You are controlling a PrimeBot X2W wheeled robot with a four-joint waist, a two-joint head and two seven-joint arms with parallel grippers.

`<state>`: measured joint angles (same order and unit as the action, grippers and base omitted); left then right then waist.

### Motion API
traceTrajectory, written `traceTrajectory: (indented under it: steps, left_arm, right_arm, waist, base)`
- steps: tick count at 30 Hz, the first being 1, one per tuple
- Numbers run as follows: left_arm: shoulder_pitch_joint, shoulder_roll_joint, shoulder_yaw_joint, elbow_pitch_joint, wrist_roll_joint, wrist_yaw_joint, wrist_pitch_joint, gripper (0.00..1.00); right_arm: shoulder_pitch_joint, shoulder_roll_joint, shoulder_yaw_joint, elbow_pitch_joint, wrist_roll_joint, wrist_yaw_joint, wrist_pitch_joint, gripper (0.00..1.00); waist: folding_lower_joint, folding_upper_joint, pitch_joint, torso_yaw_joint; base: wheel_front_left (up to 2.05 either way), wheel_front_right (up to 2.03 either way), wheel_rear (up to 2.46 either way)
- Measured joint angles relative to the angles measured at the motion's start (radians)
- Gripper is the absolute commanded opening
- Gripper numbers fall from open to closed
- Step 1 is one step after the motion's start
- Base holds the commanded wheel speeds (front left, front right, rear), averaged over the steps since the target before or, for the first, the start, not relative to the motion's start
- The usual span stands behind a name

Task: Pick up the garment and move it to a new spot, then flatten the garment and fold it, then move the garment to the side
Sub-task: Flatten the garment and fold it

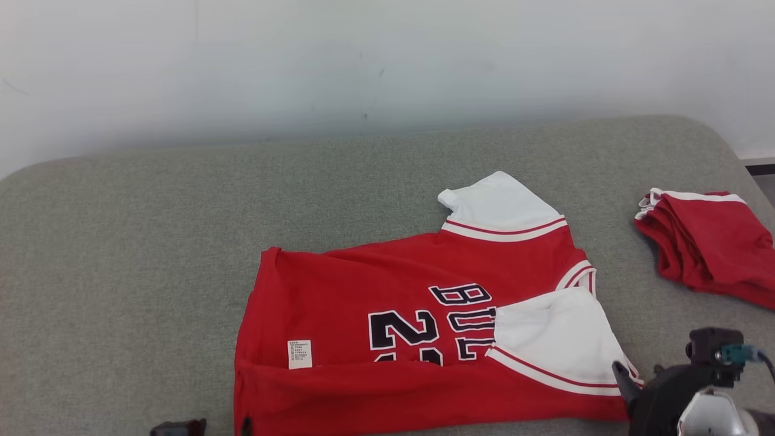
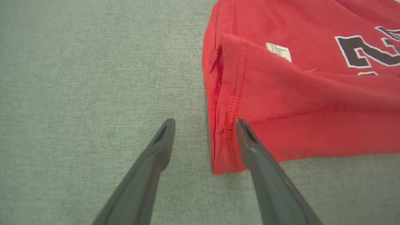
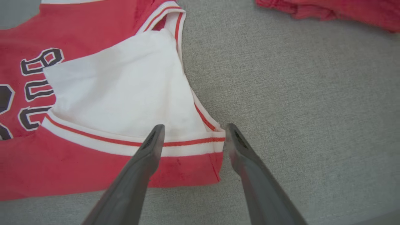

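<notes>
Your head view: jersey (image 1: 363,290) on the bench (image 1: 121,254) at 6 o'clock, long axis 9-to-3, collar toward 3, printed "BU", "2". Left wrist: left gripper (image 2: 204,122) spread astride its hem (image 2: 218,93). Right wrist: right gripper (image 3: 193,127) spread at its sleeve (image 3: 125,93).

Grey upholstered surface (image 1: 151,242), white wall (image 1: 242,60).

Garments: two. One red jersey (image 1: 387,315) at 6 o'clock in the head view; one folded red garment (image 1: 708,242) at 3 o'clock.

White sleeves on the jersey: two, the far sleeve (image 1: 499,203) and the near sleeve (image 1: 557,330).

Care label (image 1: 300,353): one.

Grippers: two, the left gripper (image 2: 203,122) and the right gripper (image 3: 192,126), two fingers each.

Grey padded surface (image 1: 151,242): one.
</notes>
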<state>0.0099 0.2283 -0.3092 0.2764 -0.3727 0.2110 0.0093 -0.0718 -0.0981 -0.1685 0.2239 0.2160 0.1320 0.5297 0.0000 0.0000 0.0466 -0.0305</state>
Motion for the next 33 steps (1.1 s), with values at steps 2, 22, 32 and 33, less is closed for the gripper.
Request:
traceTrajectory:
  steps: [2, 22, 32, 33]
  left_arm:
    - [-0.001, 0.017, 0.004, -0.027, -0.003, 0.0, 0.032, 1.0]
    - [-0.544, 0.052, 0.005, 0.047, -0.071, -0.072, 0.451, 1.0]
    - [-0.735, 0.015, -0.035, 0.203, -0.078, -0.105, 0.507, 1.0]
    - [-0.744, 0.014, -0.036, 0.212, -0.075, -0.106, 0.506, 1.0]
  right_arm:
    - [-0.021, -0.01, 0.007, -0.013, 0.0, 0.0, 0.013, 1.0]
    - [-0.591, -0.118, 0.24, 0.154, 0.035, 0.0, 0.083, 1.0]
    - [-0.783, -0.142, 0.332, 0.349, 0.066, 0.0, -0.002, 1.0]
    - [-0.793, -0.142, 0.339, 0.363, 0.071, 0.0, -0.01, 1.0]
  waist:
    - [0.0, 0.0, -0.002, 0.0]
    - [0.0001, 0.0, 0.104, -0.007]
    - [0.0003, 0.0002, 0.221, -0.003]
    - [0.0003, 0.0002, 0.23, -0.003]
  base:
    - [0.0, 0.0, 0.0]
    - [0.0, 0.0, 0.0]
    - [0.0, 0.0, 0.0]
    - [0.0, 0.0, 0.0]
